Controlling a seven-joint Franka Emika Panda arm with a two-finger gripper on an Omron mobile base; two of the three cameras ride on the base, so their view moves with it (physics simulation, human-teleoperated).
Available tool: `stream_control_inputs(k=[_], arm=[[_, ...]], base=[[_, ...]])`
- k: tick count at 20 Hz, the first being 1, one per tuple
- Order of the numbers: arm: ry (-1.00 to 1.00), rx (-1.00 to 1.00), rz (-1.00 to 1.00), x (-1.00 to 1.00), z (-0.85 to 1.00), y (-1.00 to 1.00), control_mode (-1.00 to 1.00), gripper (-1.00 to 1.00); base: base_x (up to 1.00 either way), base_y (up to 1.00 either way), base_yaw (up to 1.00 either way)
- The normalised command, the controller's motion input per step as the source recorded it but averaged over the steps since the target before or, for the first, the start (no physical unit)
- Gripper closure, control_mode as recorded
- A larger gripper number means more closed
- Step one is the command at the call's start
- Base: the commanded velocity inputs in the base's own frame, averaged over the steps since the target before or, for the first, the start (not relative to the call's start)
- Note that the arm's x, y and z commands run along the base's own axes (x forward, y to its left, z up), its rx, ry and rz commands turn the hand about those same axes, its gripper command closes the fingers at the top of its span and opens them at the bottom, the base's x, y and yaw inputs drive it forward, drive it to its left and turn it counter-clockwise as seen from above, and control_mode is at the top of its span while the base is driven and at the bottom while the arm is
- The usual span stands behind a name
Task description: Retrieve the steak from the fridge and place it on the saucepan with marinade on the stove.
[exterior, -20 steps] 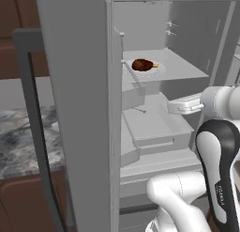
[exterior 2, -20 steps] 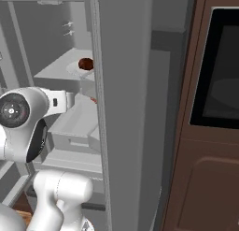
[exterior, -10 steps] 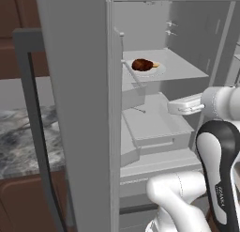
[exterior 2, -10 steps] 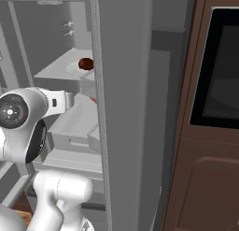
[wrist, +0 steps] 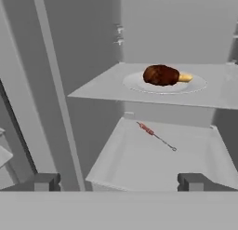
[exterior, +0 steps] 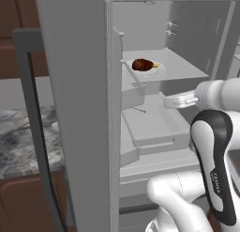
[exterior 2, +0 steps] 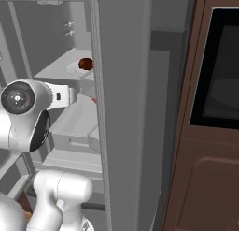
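The steak (wrist: 161, 75) sits on a white plate (wrist: 139, 84) on a far fridge (exterior: 75, 109) shelf; it looks soft and slippery, so pinch its fat middle. The claw (wrist: 119, 181) is wide apart, holding nothing

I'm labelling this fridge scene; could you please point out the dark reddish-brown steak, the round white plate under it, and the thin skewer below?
dark reddish-brown steak (wrist: 161, 75), hand view, middle of the meat.
round white plate (wrist: 138, 85), hand view, bare left rim.
thin skewer (wrist: 157, 137), hand view, mid-shaft.

white rounded arm (exterior: 187, 203), dark joints
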Motion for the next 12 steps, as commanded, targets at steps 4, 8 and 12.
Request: stream_control_inputs(k=[4, 8, 12], arm=[[0.0, -0.1, 0.0, 0.17, 0.06, 0.03, -1.0, -1.0], [0.0, -0.08, 0.0, 0.11, 0.32, 0.01, -1.0, -1.0], [0.0, -0.13, 0.01, 0.04, 0.29, 0.0, -1.0, -1.0]], base=[[0.0, 0.0, 0.0], [0.0, 0.0, 0.0], [0.0, 0.0, 0.0]])
